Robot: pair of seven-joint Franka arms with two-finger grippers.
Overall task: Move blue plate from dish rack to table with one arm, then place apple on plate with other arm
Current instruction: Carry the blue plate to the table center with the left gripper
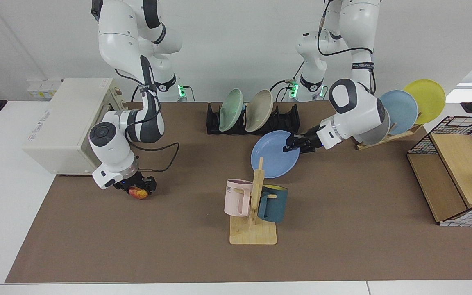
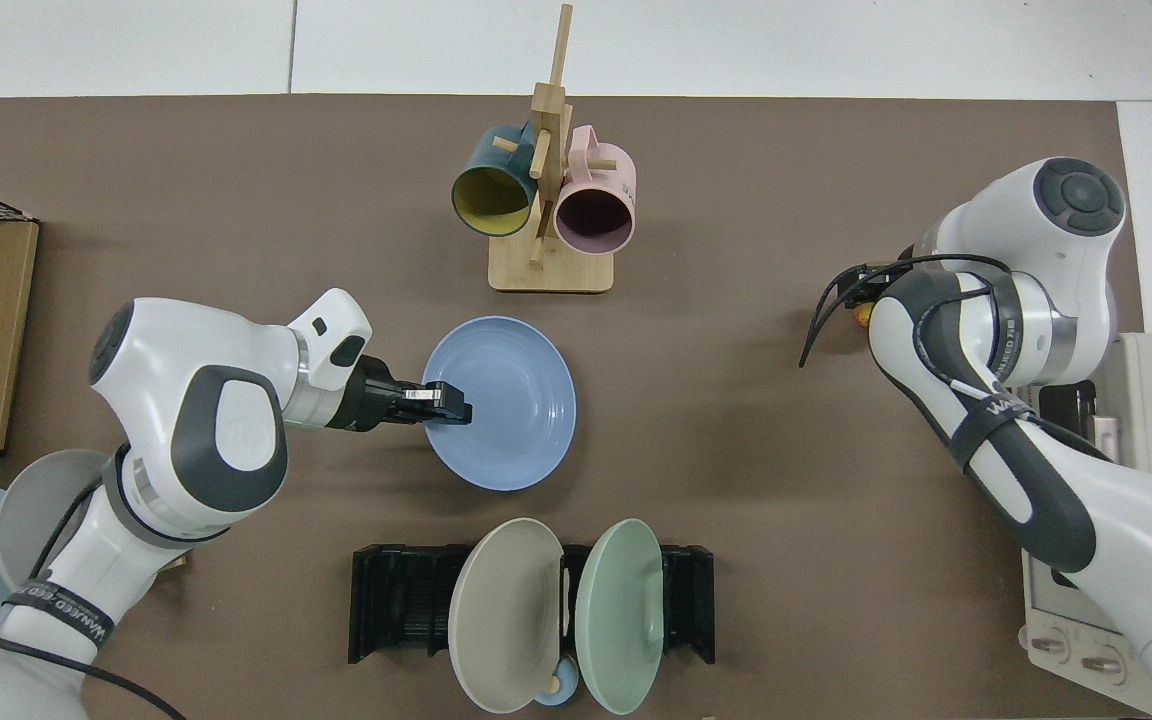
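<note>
The left gripper pinches the rim of the blue plate, held between dish rack and mug stand, while the right gripper clasps the apple near the table.

The round periwinkle-blue plate looks glossy and smooth, like plastic. The brown mat over the white bench is dull and even. The pale wooden mug stand shows bare grain. The arms' white shells are glossy.

plain white wall behind, white floor tiles, even light
</note>
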